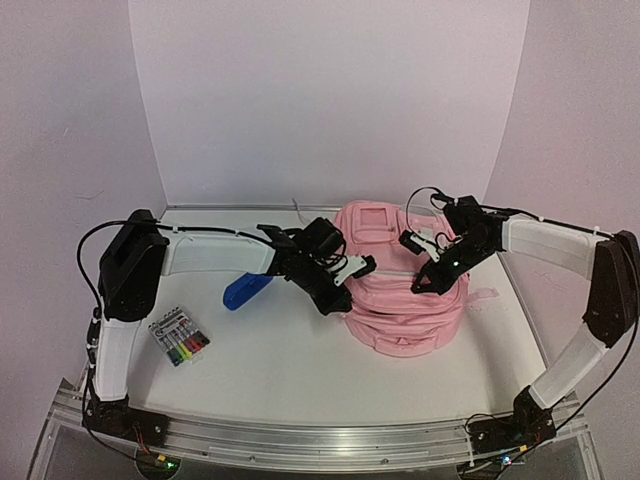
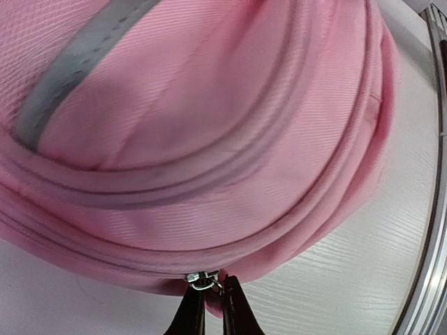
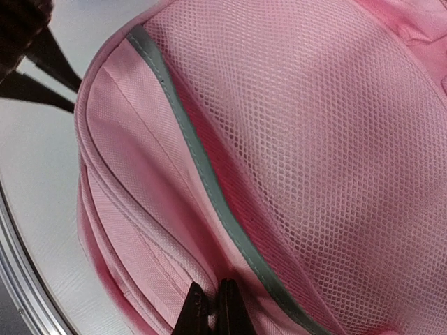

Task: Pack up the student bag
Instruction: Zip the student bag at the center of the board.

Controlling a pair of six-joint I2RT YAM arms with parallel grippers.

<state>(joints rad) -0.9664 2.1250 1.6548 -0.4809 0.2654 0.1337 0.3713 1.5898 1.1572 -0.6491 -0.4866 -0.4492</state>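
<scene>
The pink student bag [image 1: 405,300] lies on the right half of the table with its grey-trimmed mesh pocket [image 3: 321,125] showing. My left gripper [image 1: 345,285] is at the bag's left edge. In the left wrist view it [image 2: 213,296] is shut on the pink zip pull hanging from a metal zip slider [image 2: 202,280] on the bag [image 2: 209,139]. My right gripper [image 1: 427,282] rests on the bag's right upper side. In the right wrist view it [image 3: 211,296] is shut on a pinch of the bag's fabric [image 3: 140,209] beside the grey trim.
A blue object [image 1: 245,290] lies under the left forearm. A pack of coloured markers [image 1: 180,335] lies at the left front. The left gripper's black fingers [image 3: 42,77] show at the top left of the right wrist view. The table's metal rail [image 2: 436,174] runs nearby.
</scene>
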